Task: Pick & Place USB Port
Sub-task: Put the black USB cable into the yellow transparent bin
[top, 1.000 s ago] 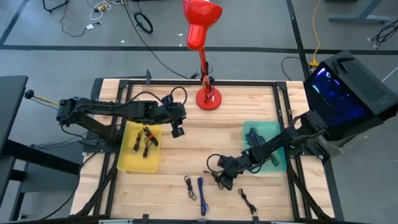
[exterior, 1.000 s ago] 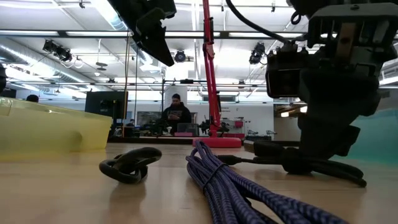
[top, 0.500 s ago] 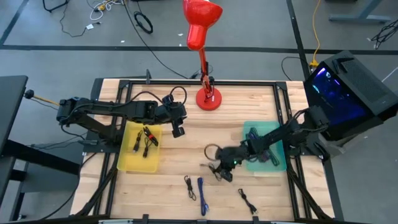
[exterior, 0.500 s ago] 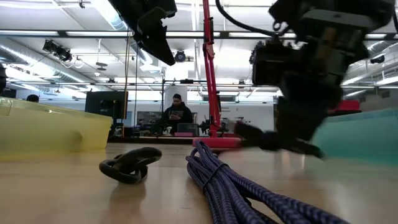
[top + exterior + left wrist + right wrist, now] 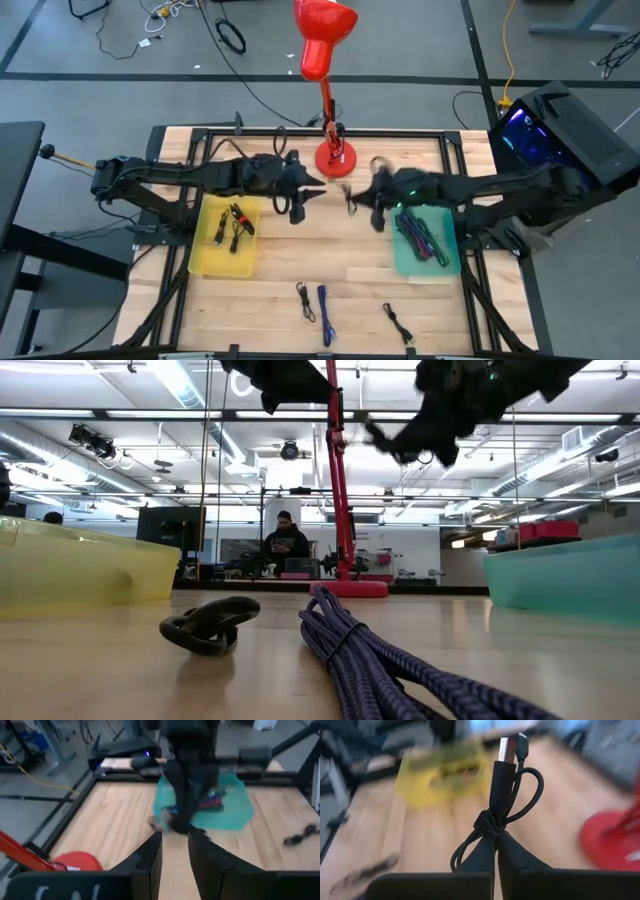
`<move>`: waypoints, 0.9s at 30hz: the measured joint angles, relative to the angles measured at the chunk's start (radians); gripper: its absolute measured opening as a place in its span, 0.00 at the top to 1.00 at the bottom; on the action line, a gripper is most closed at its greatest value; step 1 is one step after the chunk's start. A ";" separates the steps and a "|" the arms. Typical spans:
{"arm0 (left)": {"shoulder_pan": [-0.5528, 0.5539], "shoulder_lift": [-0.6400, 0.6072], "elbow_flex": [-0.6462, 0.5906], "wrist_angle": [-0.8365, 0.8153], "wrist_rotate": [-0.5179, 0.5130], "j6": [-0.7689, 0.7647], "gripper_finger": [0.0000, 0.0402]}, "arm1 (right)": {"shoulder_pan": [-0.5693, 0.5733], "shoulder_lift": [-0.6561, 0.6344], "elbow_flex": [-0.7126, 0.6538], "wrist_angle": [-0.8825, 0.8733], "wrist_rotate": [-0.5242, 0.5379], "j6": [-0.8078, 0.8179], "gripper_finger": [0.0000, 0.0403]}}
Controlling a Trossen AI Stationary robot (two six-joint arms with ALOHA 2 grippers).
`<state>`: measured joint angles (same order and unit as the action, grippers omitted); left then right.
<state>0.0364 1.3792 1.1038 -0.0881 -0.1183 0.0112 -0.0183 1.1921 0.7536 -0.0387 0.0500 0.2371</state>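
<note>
The right gripper [image 5: 496, 840] was high above the bench, near the middle of the back edge, close to the red lamp [image 5: 334, 158]. Its two fingers were squeezed together on a black USB cable [image 5: 504, 795], so the cable was up in the air with its silver plug sticking up. The left gripper [image 5: 174, 851] hung over the bench near the red lamp's base, with its fingers a little apart and nothing between them. The green bin [image 5: 449, 262] sat by the right edge with some cables inside. A blue cable [image 5: 323, 301] and two more black cables [image 5: 304, 298] lay near the front edge.
</note>
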 joint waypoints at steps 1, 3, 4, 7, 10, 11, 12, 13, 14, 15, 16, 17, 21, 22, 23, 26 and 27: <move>0.000 0.000 0.000 0.018 0.000 0.000 0.75 | -0.009 -0.035 0.000 0.007 0.019 -0.018 1.00; 0.000 0.000 0.000 0.059 0.000 0.000 0.75 | -0.014 -0.087 0.000 0.065 0.046 -0.057 1.00; 0.000 0.001 0.000 0.084 0.001 0.000 0.75 | -0.013 -0.105 0.000 0.097 0.047 -0.081 1.00; 0.000 0.015 0.000 0.179 0.055 -0.004 0.75 | -0.008 -0.124 0.000 0.205 0.043 -0.142 1.00; 0.000 0.040 0.002 0.309 0.159 -0.007 0.75 | -0.004 -0.118 0.000 0.257 0.042 -0.196 1.00; 0.000 0.043 0.001 0.322 0.180 -0.015 0.75 | -0.004 -0.118 0.000 0.264 0.040 -0.205 1.00; -0.001 0.050 0.000 0.350 0.186 -0.026 0.75 | -0.004 -0.118 0.000 0.277 0.039 -0.204 1.00; -0.001 0.060 0.000 0.378 0.186 -0.029 0.75 | -0.004 -0.118 0.000 0.286 0.039 -0.203 1.00; 0.000 0.065 0.000 0.388 0.186 -0.030 0.75 | -0.001 -0.118 0.000 0.293 0.039 -0.204 1.00; 0.002 0.070 0.000 0.396 0.183 -0.029 0.75 | 0.004 -0.113 0.000 0.307 0.040 -0.212 1.00; 0.005 0.078 0.000 0.405 0.179 -0.029 0.75 | 0.010 -0.109 0.000 0.319 0.040 -0.220 1.00; 0.006 0.087 0.000 0.419 0.177 -0.029 0.75 | 0.014 -0.109 0.000 0.321 0.039 -0.227 1.00; 0.019 0.110 0.000 0.448 0.174 -0.035 0.75 | 0.033 -0.099 0.000 0.364 0.045 -0.244 1.00; 0.023 0.111 -0.001 0.448 0.174 -0.043 0.75 | 0.036 -0.096 0.000 0.364 0.046 -0.246 1.00; 0.027 0.111 -0.001 0.447 0.175 -0.052 0.75 | 0.040 -0.086 0.000 0.376 0.049 -0.246 1.00; 0.033 0.118 -0.001 0.462 0.182 -0.052 0.75 | 0.049 -0.085 0.000 0.387 0.059 -0.250 1.00; 0.033 0.119 -0.001 0.463 0.181 -0.053 0.75 | 0.051 -0.081 0.000 0.388 0.058 -0.252 1.00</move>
<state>0.0696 1.4979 1.1030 0.3752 0.0631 -0.0414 0.0322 1.1108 0.7531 0.3491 0.1085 -0.0154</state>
